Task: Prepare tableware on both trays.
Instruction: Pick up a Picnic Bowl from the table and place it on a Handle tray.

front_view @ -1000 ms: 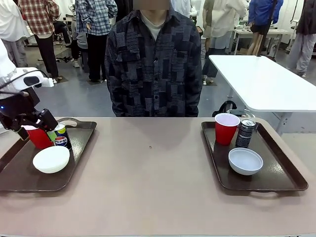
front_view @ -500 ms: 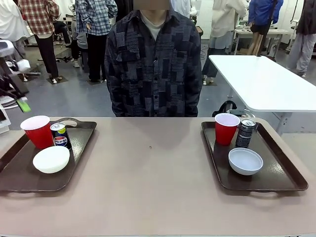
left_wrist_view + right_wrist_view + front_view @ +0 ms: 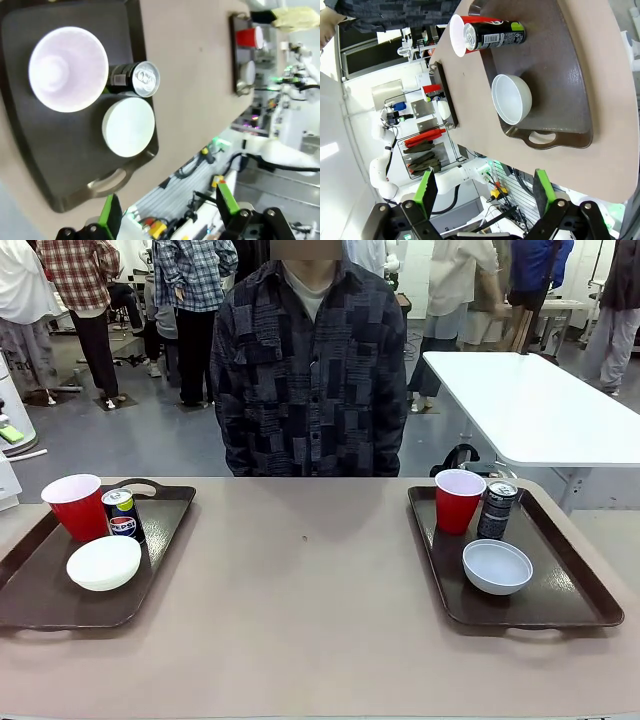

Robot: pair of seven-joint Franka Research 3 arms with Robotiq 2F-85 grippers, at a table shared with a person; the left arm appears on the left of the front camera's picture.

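My left gripper (image 3: pixel 165 212) hung high above the left tray (image 3: pixel 60 160), its jaws spread wide and holding nothing. My right gripper (image 3: pixel 482 192) hung the same way above the right tray (image 3: pixel 570 85), fully parted and empty. Nearest me on the left tray (image 3: pixel 40 590) sat a white bowl (image 3: pixel 104 562), with a red cup (image 3: pixel 76 506) and the Pepsi can (image 3: pixel 123 515) upright side by side behind it. On the right tray (image 3: pixel 560 585) a white bowl (image 3: pixel 497 566) sat in front, a red cup (image 3: pixel 458 500) and a dark can (image 3: pixel 497 509) standing behind. Beyond the table (image 3: pixel 310 580) a person (image 3: pixel 312 365) in a patchwork shirt stood facing me.
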